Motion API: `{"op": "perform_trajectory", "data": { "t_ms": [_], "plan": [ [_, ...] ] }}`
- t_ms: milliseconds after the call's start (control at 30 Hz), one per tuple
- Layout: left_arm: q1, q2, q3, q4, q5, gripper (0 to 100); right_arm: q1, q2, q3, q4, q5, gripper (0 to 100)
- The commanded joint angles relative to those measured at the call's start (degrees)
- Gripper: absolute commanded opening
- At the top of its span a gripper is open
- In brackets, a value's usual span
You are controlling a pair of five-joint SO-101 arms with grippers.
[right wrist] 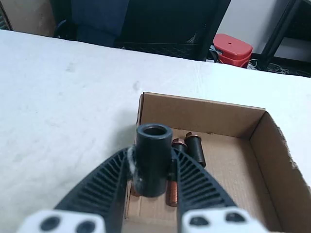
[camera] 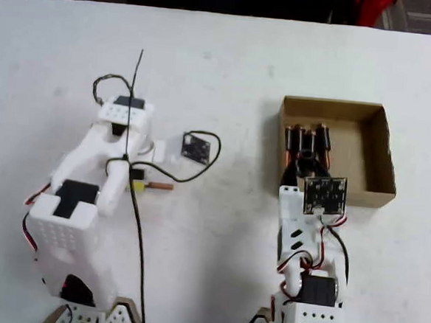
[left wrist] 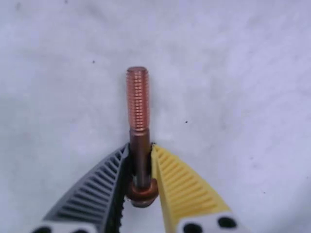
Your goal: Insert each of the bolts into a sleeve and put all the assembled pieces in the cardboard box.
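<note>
Your left claw (left wrist: 140,149) is clamped tight on a bolt (left wrist: 138,107) just beside its head, and the thread sticks out toward three o'clock, low over the table (camera: 223,51). Your right claw (right wrist: 152,151) grips a dark sleeve (right wrist: 153,141) at the box's (camera: 371,154) seven o'clock corner. Several pieces (camera: 306,138) lie inside, at its ten o'clock.
</note>
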Motion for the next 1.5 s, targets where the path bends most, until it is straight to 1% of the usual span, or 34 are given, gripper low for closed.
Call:
{"op": "perform_trajectory", "data": {
  "t_ms": [0,100,567,867,1067,1167,1300,1400,1467],
  "plan": [
    [-0.4,-0.04,-1.85,-1.23,-0.53,8,0.31,-0.66,0.26,-1.1,-0.09,2.3],
    [-0.48,-0.04,-1.85,-1.32,-0.62,10,0.4,-0.66,0.26,-1.1,-0.09,2.3],
    [-0.04,-0.57,-2.02,-0.53,-0.62,14,0.48,-0.66,0.26,-1.1,0.0,2.3],
    [-0.04,-9.8,-1.49,-0.35,-0.26,14,0.48,-0.66,0.26,-1.1,0.0,2.3],
    [-0.13,-17.27,-1.93,5.19,0.18,14,0.48,-0.66,0.26,-1.1,0.0,2.3],
    [-0.04,-22.9,-1.93,8.62,4.84,14,0.48,-0.66,0.26,-1.1,0.0,2.3],
    [0.04,-30.73,-1.85,10.29,11.96,14,0.48,-0.66,0.26,-1.1,0.0,2.3],
    [0.92,-35.03,-1.85,12.75,20.75,14,0.48,-0.66,0.35,-1.01,0.0,2.3],
    [1.8,-37.05,-1.93,14.68,28.04,14,0.48,-0.66,0.35,-1.01,0.0,2.3]
  ]
}}
